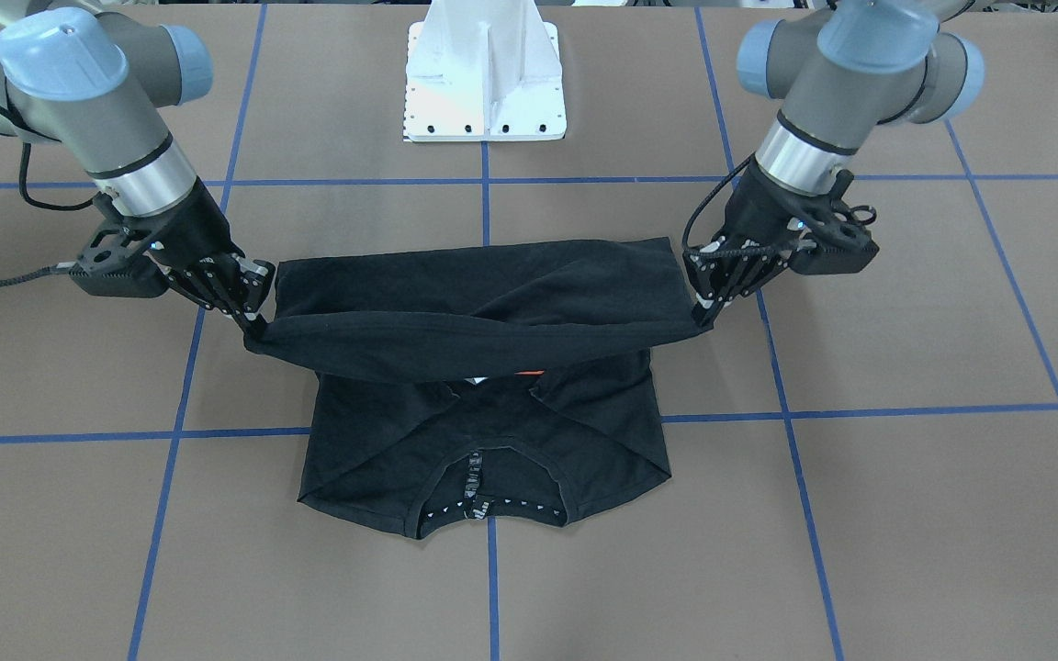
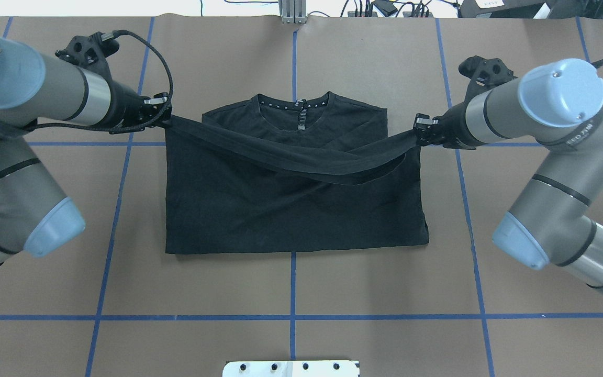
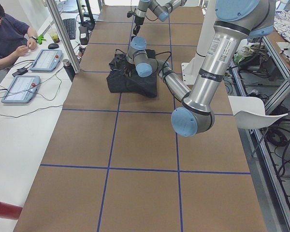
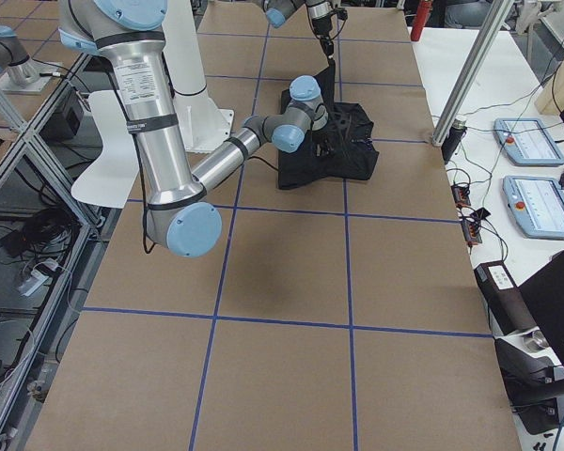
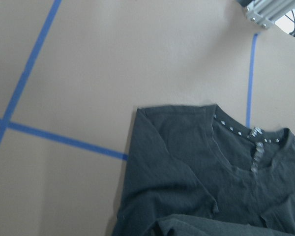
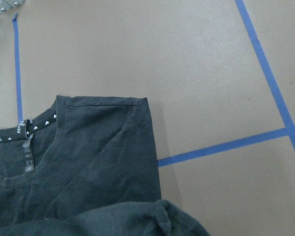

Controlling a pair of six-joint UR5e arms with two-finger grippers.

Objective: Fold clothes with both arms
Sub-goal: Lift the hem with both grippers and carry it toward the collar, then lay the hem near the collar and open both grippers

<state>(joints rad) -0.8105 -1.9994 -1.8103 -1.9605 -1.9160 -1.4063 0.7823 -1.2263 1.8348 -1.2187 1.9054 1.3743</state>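
The black T-shirt (image 2: 291,209) lies on the brown table with its sleeves folded in and its collar (image 2: 296,104) at the far side from the robot. My left gripper (image 2: 168,119) is shut on one corner of the hem. My right gripper (image 2: 417,133) is shut on the other. The hem hangs as a sagging band (image 2: 301,157) between them, above the shirt's middle. In the front view the left gripper (image 1: 703,317) and the right gripper (image 1: 253,329) hold this fold (image 1: 483,321) over the shirt (image 1: 492,441). A sliver of white and red graphic (image 1: 503,375) peeks out under it. Both wrist views show the collar end (image 5: 255,142) (image 6: 27,132), no fingers.
The white pedestal base (image 1: 485,83) stands behind the shirt on the robot's side. Blue tape lines (image 2: 293,283) grid the table. In the left side view an operator (image 3: 7,36) sits at a side table with tablets (image 3: 21,88) beside an aluminium post (image 3: 63,38).
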